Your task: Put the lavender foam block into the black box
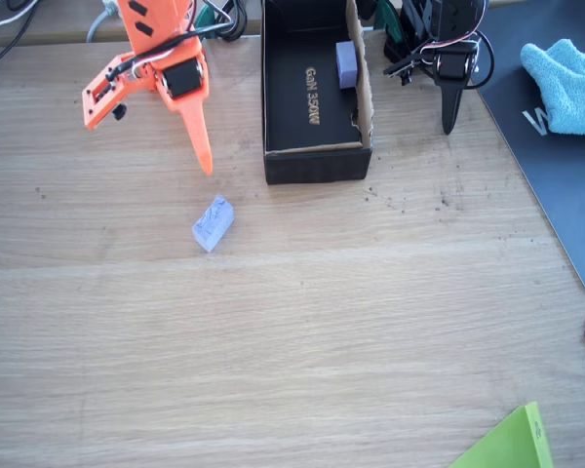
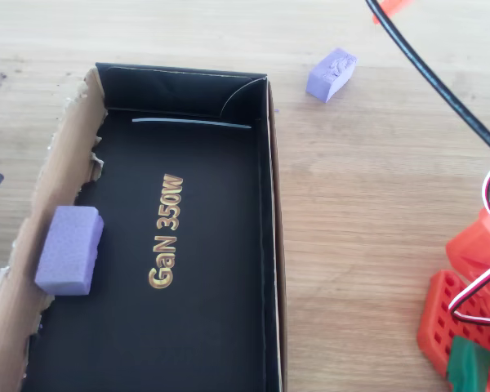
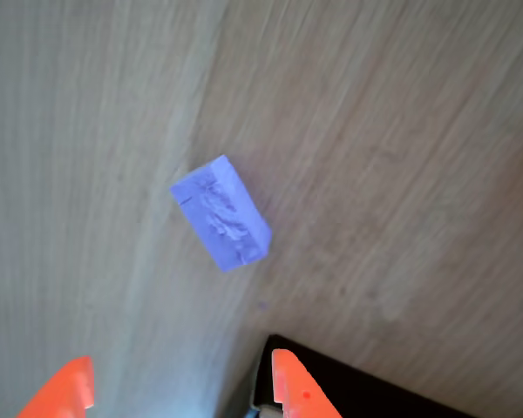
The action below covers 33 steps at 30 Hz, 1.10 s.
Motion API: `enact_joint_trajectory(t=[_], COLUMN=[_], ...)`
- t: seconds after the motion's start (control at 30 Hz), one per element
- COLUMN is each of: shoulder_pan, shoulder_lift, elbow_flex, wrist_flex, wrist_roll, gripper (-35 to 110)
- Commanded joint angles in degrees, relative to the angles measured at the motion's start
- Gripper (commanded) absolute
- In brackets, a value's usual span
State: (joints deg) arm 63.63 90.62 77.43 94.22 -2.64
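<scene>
Tabletop [image 1: 292, 341] of pale wood spreads across the fixed view, and we see a dark flat mat [image 1: 556, 166] lying at its right edge with a turquoise cloth [image 1: 570, 83] bunched on top. Next in size, the black box [image 1: 288, 166] sits at the upper middle of the table, open side up, gold "GaN 350W" lettering on its floor and a raw brown cardboard flap along its right wall. From overhead we find the same box [image 2: 265, 245] with the torn flap on the right, and a smooth greyish-lavender block [image 2: 69, 249] resting inside against that flap.

We see the orange arm at upper left in the fixed view, its gripper [image 1: 171, 132] hanging above the wood, left of the box, fingers spread apart and holding nothing. In the wrist view, the two orange fingertips [image 3: 292, 392] stand wide of each other at the lower edge.

Smallest of all, the lavender foam block [image 1: 213, 223] lies on the bare table, below the gripper and apart from it, outside the box and near its lower left corner. Its rough, bumpy face [image 3: 220, 213] points upward.
</scene>
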Motion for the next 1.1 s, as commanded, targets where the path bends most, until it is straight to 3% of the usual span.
enact_joint_trajectory(t=[0.0, 0.3, 0.67, 1.07], shoulder_pan=[-0.7, -1.2, -1.2, -1.2], shoulder_lift=[-1.0, -0.5, 1.0, -1.2], elbow_flex=[-1.6, -1.4, -0.6, -1.1], wrist_flex=[-3.0, -1.9, 8.1, 9.8], wrist_roll=[-3.6, -6.0, 14.5, 19.4], gripper=[23, 25, 31, 29])
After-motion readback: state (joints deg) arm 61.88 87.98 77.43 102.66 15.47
